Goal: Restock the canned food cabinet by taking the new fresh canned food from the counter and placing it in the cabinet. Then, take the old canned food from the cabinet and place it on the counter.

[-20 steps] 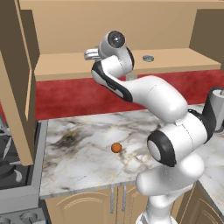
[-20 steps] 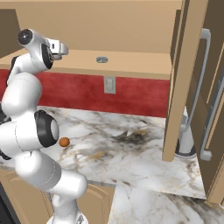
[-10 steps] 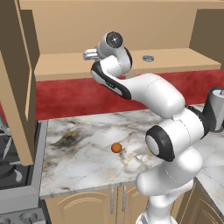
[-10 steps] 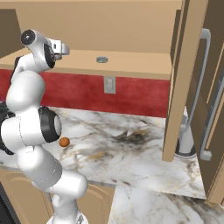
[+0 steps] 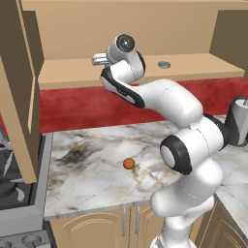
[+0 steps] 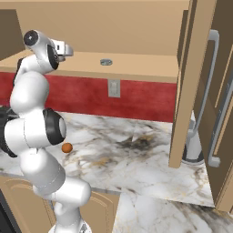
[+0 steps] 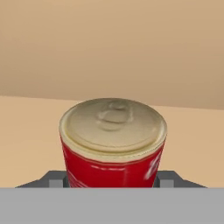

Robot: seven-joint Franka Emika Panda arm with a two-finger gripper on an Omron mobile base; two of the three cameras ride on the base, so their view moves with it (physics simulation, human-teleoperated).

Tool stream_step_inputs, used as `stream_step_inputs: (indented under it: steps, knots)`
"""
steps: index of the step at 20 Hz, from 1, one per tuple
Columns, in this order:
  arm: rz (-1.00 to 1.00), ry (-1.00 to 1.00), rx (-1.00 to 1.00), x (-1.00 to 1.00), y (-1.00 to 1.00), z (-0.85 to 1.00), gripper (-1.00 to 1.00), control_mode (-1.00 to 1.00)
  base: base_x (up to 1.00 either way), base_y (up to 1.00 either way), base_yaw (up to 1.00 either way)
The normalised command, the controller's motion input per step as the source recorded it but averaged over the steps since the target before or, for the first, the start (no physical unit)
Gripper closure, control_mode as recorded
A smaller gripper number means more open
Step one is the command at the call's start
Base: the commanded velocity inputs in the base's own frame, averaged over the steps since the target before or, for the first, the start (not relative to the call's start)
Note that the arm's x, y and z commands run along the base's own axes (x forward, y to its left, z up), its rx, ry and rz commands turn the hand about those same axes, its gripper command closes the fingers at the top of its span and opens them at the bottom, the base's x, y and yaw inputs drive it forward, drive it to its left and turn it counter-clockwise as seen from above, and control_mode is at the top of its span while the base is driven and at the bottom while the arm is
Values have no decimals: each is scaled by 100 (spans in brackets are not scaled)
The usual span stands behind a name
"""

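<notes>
A white robot arm reaches up into an open tan wooden cabinet (image 5: 121, 72) above a marble desk (image 5: 92, 179). Its gripper (image 7: 112, 181) sits at the left part of the shelf, with a red can (image 7: 113, 144) standing upright between its two grey fingertips (image 7: 54, 180), one showing on each side of the can. The tips look close against the can, but whether they actually press it cannot be told. The can is on or just above the shelf. A flat grey tin (image 5: 164, 64) already lies further right on the same shelf, well apart. A small orange ball (image 5: 128, 163) rests on the desk below.
</notes>
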Motion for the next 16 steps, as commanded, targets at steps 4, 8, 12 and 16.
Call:
stream_step_inputs:
  steps: [4,8,12,16]
  knots:
    - [0,-3,0,-30,-4,0,100,-100,0,0,0]
    - [0,-17,5,-99,-32,13,100,-100,0,0,0]
    - [1,-16,6,-100,-43,40,100,-100,0,0,0]
    - [10,-11,6,-100,-70,37,100,-100,0,0,0]
